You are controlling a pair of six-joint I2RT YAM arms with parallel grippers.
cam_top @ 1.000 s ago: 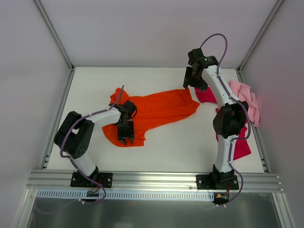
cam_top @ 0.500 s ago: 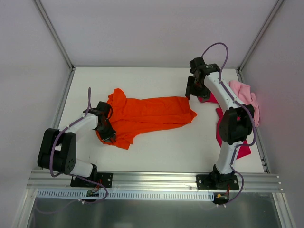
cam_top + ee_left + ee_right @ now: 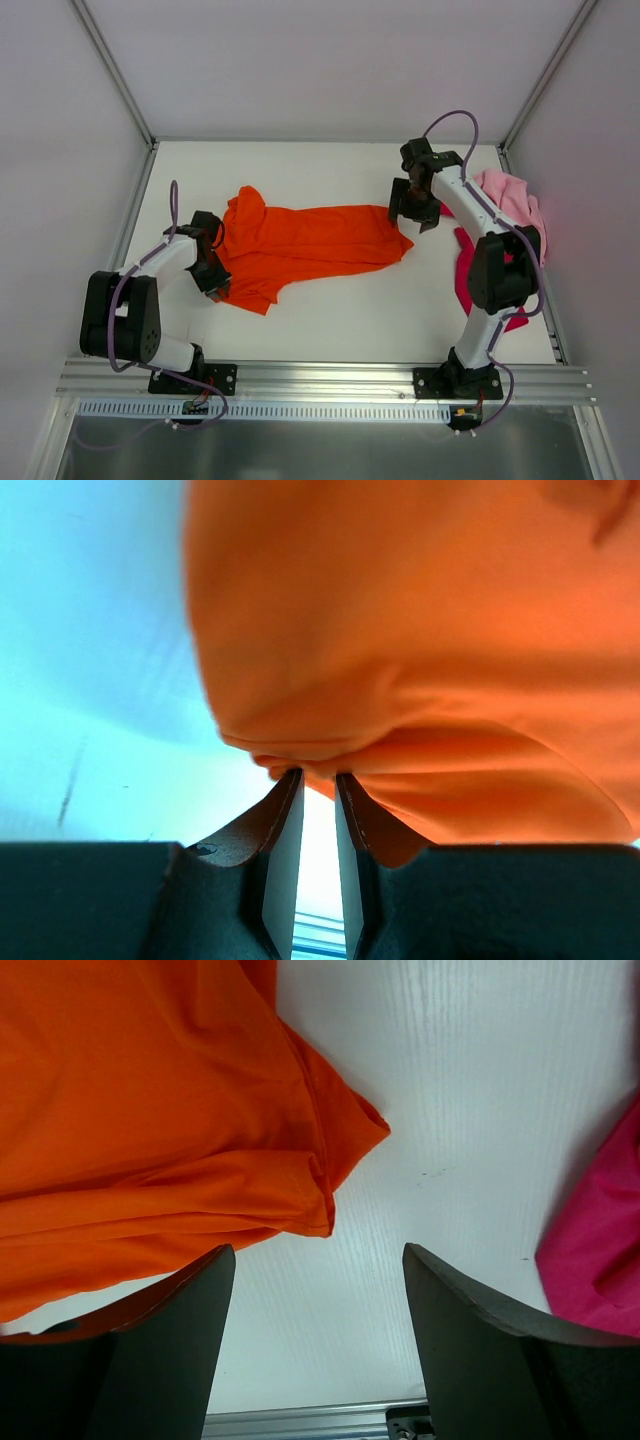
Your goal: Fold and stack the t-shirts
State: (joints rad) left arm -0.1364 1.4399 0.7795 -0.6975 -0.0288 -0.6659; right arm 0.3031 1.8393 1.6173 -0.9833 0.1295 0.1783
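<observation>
The orange t-shirt (image 3: 310, 240) lies spread crosswise on the white table (image 3: 350, 320), bunched at its left end. My left gripper (image 3: 212, 283) sits at its near-left edge, shut on a fold of the orange cloth (image 3: 420, 630) pinched at its fingertips (image 3: 312, 777). My right gripper (image 3: 415, 215) hovers open and empty over the shirt's right corner (image 3: 150, 1110). The light pink t-shirt (image 3: 515, 200) lies crumpled at the far right. The magenta-red t-shirt (image 3: 468, 280) lies beneath it, partly hidden by my right arm; its edge shows in the right wrist view (image 3: 600, 1250).
White walls with metal posts enclose the table on three sides. An aluminium rail (image 3: 320, 380) with both arm bases runs along the near edge. Bare table lies between the orange shirt and the rail.
My left gripper has pulled the orange shirt's near-left edge leftward. My right gripper has moved nearer, staying over the orange shirt's right end.
</observation>
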